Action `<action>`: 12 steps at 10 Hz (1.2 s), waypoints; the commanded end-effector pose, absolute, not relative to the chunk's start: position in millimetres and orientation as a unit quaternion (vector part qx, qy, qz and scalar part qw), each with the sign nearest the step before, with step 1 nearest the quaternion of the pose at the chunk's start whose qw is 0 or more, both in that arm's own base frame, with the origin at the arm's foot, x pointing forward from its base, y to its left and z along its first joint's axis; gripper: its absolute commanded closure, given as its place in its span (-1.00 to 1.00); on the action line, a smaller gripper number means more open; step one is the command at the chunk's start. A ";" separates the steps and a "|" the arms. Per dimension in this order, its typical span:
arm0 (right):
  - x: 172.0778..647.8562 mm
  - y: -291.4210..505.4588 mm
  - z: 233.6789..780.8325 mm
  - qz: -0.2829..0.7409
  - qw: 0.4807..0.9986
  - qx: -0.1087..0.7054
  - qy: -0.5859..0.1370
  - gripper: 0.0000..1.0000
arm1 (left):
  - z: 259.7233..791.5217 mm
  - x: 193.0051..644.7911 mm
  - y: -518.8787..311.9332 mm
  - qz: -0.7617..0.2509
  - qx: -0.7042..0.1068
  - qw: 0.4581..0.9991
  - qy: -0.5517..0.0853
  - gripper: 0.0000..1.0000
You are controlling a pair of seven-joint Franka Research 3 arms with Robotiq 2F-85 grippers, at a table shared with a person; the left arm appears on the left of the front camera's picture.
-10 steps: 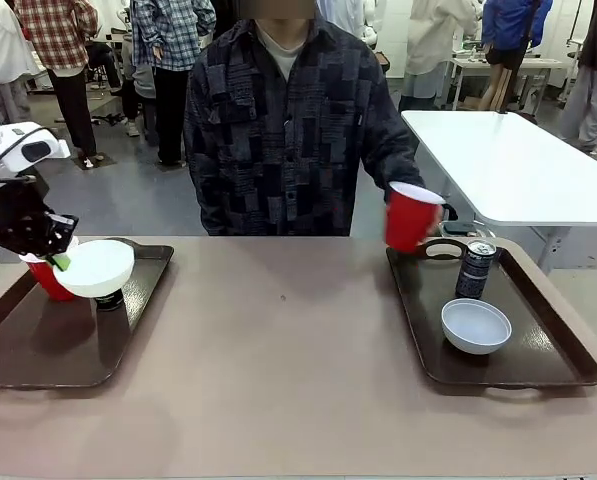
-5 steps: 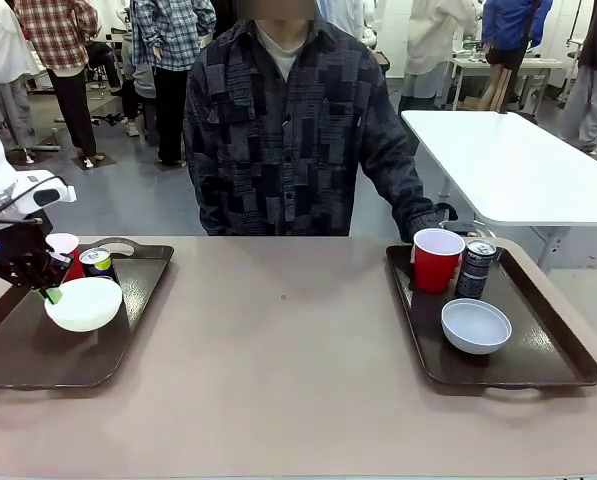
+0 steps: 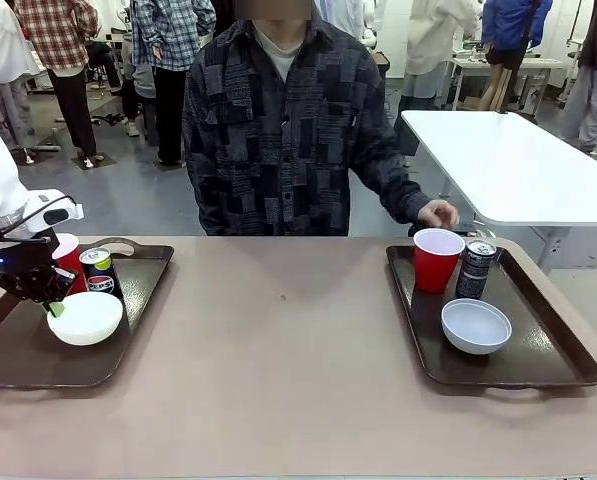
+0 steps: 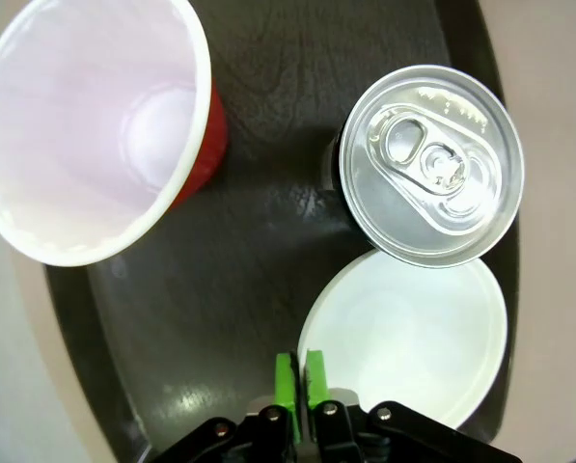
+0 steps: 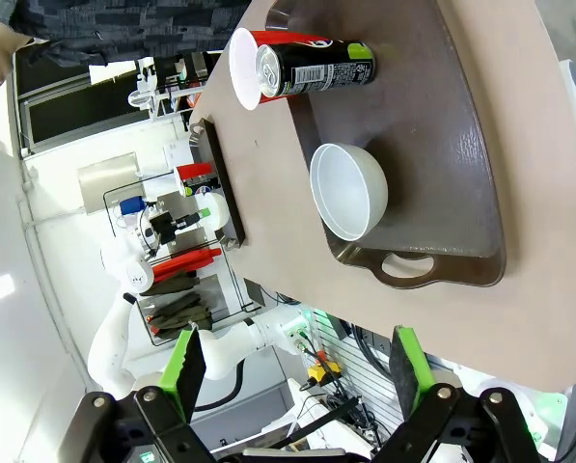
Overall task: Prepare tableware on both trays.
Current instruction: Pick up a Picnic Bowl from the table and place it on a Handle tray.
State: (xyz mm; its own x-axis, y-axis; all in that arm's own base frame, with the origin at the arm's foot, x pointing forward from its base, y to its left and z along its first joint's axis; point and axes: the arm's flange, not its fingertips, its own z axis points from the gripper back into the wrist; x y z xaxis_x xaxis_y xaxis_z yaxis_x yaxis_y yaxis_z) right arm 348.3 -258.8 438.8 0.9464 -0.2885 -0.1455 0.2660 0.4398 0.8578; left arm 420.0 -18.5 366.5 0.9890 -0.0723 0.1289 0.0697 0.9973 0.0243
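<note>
**Two trays, nearly set**

The left gripper [image 3: 50,305] is pinching the near-left rim of a white bowl [image 3: 85,317]. Its green pads [image 4: 286,378] are pressed almost together with the thin rim between them. The bowl is sitting low on the left tray [image 3: 38,350], about in the middle, with its mouth facing up. It is looking light and stiff (plastic, probably), and a bit smooth, so the rim is the best place to grab it.

Behind the bowl, near the far edge of that tray, a red cup [image 3: 69,260] is standing beside a Pepsi can [image 3: 99,271]. From the left wrist view, the cup [image 4: 95,125] is showing its white inside and the can [image 4: 430,164] is showing its silver top. Both are standing straight up, long side up and down. The cup is looking thin and easy to squash, so it wants a soft squeeze around the side. The can is looking heavier and harder.

On the right tray [image 3: 558,365], a second red cup [image 3: 437,259] and a dark can [image 3: 476,269] are standing just beside each other by the far edge. Another white bowl [image 3: 476,325] is resting in the middle, mouth up. The person's hand [image 3: 439,213] is hovering just behind the cup, not touching it.

The right gripper [image 5: 297,371] is hanging off to the side of that tray with its fingers spread wide, holding nothing.
</note>
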 end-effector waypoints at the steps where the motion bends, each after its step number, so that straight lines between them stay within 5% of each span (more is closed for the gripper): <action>1: 346.1 -258.0 438.3 -0.164 0.847 0.505 -0.012 -1.00 | 365.1 420.2 -15.7 -0.039 0.022 0.996 -0.073 0.51; 2: 346.1 -258.0 438.3 -0.164 0.847 0.505 -0.012 -1.00 | 368.8 418.9 -16.6 -0.041 0.025 0.996 -0.076 0.12; 3: 346.1 -258.0 438.3 -0.164 0.847 0.505 -0.012 -1.00 | 370.5 418.3 -17.0 -0.041 0.026 0.996 -0.077 0.47; 4: 346.1 -258.0 438.3 -0.164 0.847 0.505 -0.012 -1.00 | 375.3 416.3 -17.0 -0.042 0.025 0.996 -0.081 -0.28; 5: 346.1 -258.0 438.3 -0.164 0.847 0.505 -0.012 -1.00 | 381.9 413.4 -19.2 -0.047 0.019 0.995 -0.089 0.07; 6: 346.1 -258.0 438.3 -0.164 0.847 0.505 -0.012 -1.00 | 387.9 409.1 -25.4 -0.057 0.011 0.994 -0.092 -0.68; 7: 346.1 -258.0 438.3 -0.164 0.847 0.505 -0.012 -1.00 | 397.7 402.3 -33.8 -0.072 0.002 0.992 -0.099 -0.33; 8: 346.1 -258.0 438.3 -0.164 0.847 0.505 -0.012 -1.00 | 409.0 397.8 -41.4 -0.083 -0.004 0.990 -0.111 -1.00; 9: 346.1 -258.0 438.3 -0.164 0.847 0.505 -0.012 -1.00 | 417.4 393.5 -48.6 -0.092 -0.006 0.989 -0.115 -0.72; 10: 346.1 -258.0 438.3 -0.164 0.847 0.505 -0.012 -1.00 | 427.3 388.0 -53.8 -0.099 -0.007 0.988 -0.119 -1.00; 12: 346.1 -258.0 438.3 -0.164 0.847 0.505 -0.012 -1.00 | 447.3 375.7 -59.6 -0.100 -0.016 0.987 -0.125 -1.00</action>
State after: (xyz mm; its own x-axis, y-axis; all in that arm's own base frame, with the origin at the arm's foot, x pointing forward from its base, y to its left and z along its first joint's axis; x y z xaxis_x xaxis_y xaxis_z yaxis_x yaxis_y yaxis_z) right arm 348.4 -258.7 438.8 0.9464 -0.2882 -0.1455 0.2659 0.4399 0.8578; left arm 387.3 -64.2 443.9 0.9515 -0.1763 0.2519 0.1780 0.9839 0.0166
